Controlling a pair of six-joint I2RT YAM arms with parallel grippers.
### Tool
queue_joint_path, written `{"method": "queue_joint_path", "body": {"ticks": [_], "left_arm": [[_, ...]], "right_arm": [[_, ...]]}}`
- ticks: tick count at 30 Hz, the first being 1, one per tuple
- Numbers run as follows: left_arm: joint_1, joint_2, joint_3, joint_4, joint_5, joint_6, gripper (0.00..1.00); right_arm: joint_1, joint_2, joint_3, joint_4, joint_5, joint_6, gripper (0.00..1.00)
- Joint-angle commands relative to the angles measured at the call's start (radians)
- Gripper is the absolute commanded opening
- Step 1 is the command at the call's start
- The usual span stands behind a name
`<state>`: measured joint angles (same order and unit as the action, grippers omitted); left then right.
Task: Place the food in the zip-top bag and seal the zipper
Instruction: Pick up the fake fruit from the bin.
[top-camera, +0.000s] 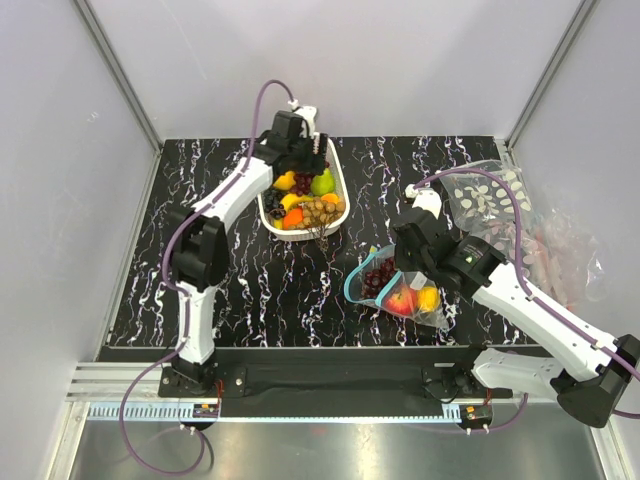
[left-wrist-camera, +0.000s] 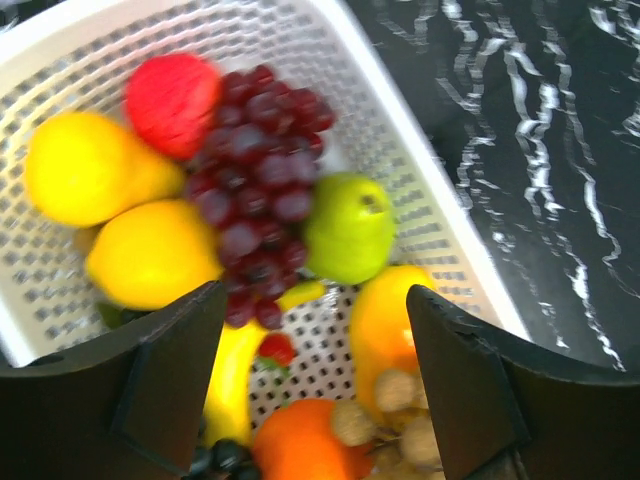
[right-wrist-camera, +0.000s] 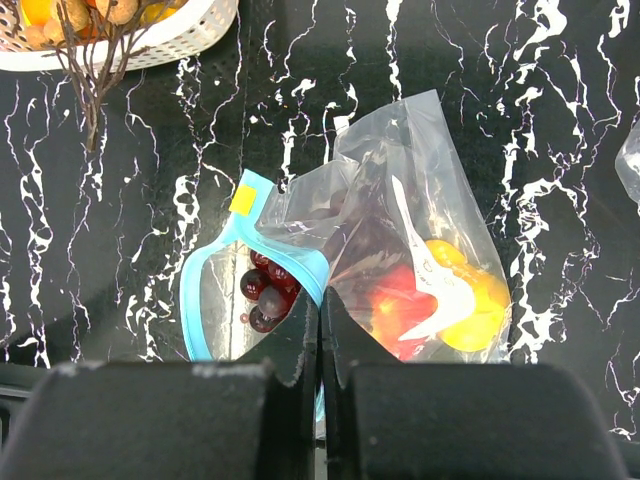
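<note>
The food lies heaped in a white slotted basket: dark purple grapes, a green round fruit, a red fruit, yellow fruits and an orange. My left gripper hovers open just over this pile, with nothing between its fingers. The zip-top bag lies at centre right with its teal zipper gaping in a loop. Inside are grapes, a red apple and a yellow fruit. My right gripper is shut on the zipper's right edge.
A clear bag patterned with white ovals lies at the back right, and another crumpled plastic bag sits beside it at the right wall. A brown twiggy bunch hangs over the basket's near rim. Walls enclose the black marbled table.
</note>
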<state>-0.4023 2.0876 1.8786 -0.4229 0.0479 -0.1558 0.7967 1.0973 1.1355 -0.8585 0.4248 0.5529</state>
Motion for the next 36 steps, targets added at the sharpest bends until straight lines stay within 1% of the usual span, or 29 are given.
{"method": "queue_joint_path", "body": {"ticks": [1, 7, 8, 11, 15, 18, 19, 20, 22, 26, 27, 31, 34, 36], "left_arm": [[-0.044, 0.051, 0.104, 0.047, -0.014, 0.055, 0.79], [-0.052, 0.184, 0.26, -0.033, -0.023, 0.062, 0.78], [-0.05, 0.205, 0.316, -0.063, -0.028, 0.062, 0.78], [-0.052, 0.299, 0.414, -0.118, -0.034, 0.065, 0.77], [-0.05, 0.341, 0.436, -0.129, -0.036, 0.059, 0.73], [-0.05, 0.351, 0.436, -0.135, -0.02, 0.061, 0.59], [-0.05, 0.351, 0.436, -0.137, -0.019, 0.058, 0.5], [-0.05, 0.347, 0.435, -0.143, -0.014, 0.055, 0.48], [-0.05, 0.336, 0.412, -0.14, 0.004, 0.05, 0.45], [-0.05, 0.273, 0.344, -0.111, 0.026, 0.041, 0.27], [-0.052, 0.256, 0.327, -0.103, 0.032, 0.038, 0.24], [-0.05, 0.154, 0.213, -0.033, 0.055, 0.022, 0.2], [-0.05, 0.033, 0.128, 0.004, 0.072, 0.006, 0.17], [-0.055, -0.026, 0.044, 0.03, 0.081, -0.002, 0.16]], "right_arm": [[0.007, 0.003, 0.001, 0.044, 0.006, -0.011, 0.0], [0.007, -0.001, 0.004, 0.044, 0.009, -0.018, 0.0], [0.007, -0.001, 0.004, 0.042, 0.008, -0.018, 0.0], [0.009, -0.004, 0.004, 0.042, 0.009, -0.021, 0.0], [0.007, -0.005, 0.001, 0.045, 0.009, -0.022, 0.0], [0.007, -0.007, 0.0, 0.05, 0.006, -0.021, 0.0], [0.007, -0.005, -0.002, 0.052, 0.006, -0.021, 0.0], [0.007, -0.005, -0.002, 0.05, 0.006, -0.022, 0.0], [0.009, -0.007, -0.003, 0.053, 0.006, -0.022, 0.0], [0.007, -0.007, -0.006, 0.052, 0.008, -0.021, 0.0], [0.007, -0.008, -0.006, 0.052, 0.008, -0.021, 0.0], [0.007, -0.008, -0.01, 0.052, 0.008, -0.019, 0.0], [0.007, -0.011, -0.008, 0.046, 0.009, -0.021, 0.0], [0.007, -0.019, -0.008, 0.039, 0.011, -0.022, 0.0]]}}
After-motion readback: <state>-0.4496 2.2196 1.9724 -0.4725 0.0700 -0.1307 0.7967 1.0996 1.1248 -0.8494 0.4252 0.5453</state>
